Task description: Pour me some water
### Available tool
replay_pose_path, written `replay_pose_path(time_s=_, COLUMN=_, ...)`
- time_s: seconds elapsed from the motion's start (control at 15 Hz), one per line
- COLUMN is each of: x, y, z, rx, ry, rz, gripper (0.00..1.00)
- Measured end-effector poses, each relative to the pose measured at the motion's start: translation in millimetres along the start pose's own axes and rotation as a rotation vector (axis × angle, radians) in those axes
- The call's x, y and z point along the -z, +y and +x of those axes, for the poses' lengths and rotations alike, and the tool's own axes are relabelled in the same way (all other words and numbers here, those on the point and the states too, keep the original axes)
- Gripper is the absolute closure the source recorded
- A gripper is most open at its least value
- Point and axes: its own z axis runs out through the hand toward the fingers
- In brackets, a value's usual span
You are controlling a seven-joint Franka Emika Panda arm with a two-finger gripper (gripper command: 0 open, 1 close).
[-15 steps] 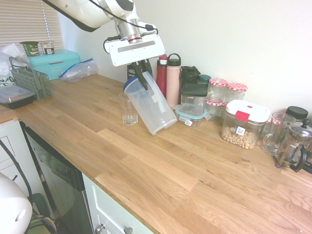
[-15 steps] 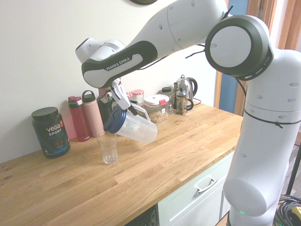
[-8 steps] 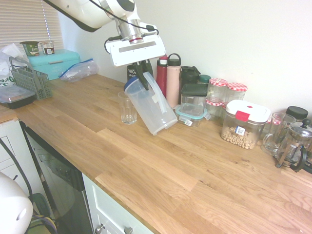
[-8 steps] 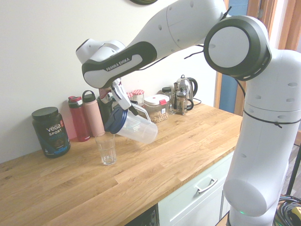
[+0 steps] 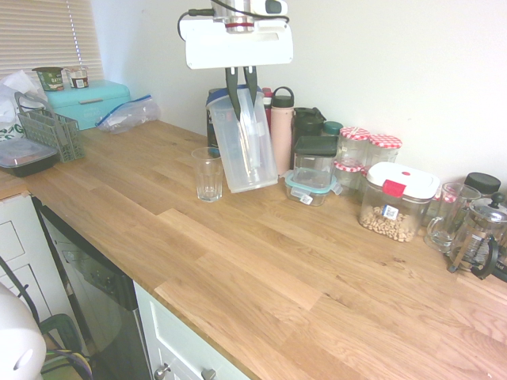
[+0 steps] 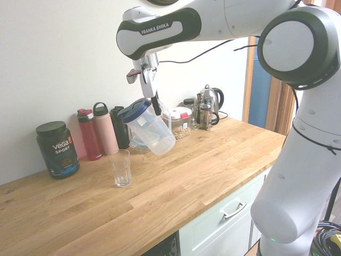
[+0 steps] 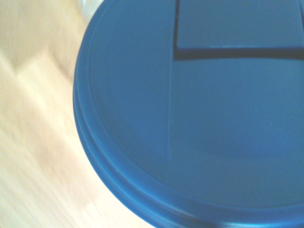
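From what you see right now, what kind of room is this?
Most likely a home kitchen. A long wooden countertop runs along the wall, with a row of food storage jars and drink bottles at the back, and a French press at its far end.

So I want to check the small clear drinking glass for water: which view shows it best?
The second exterior view: the small clear drinking glass stands unobstructed against bare wood. The first exterior view shows it beside the blue-lidded clear plastic pitcher. The wrist view shows mostly the lid.
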Motion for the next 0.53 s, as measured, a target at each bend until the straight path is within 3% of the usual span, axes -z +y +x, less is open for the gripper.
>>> replay_pose_path(time_s=0.2, x=-17, y=30, z=-19, rx=-0.157, ry=0.002, rz=0.063, gripper=1.0)
replay_pose_path(time_s=0.53, x=-29, y=136, z=-65, rx=-0.412, ry=0.108, rz=0.106, gripper=1.0)
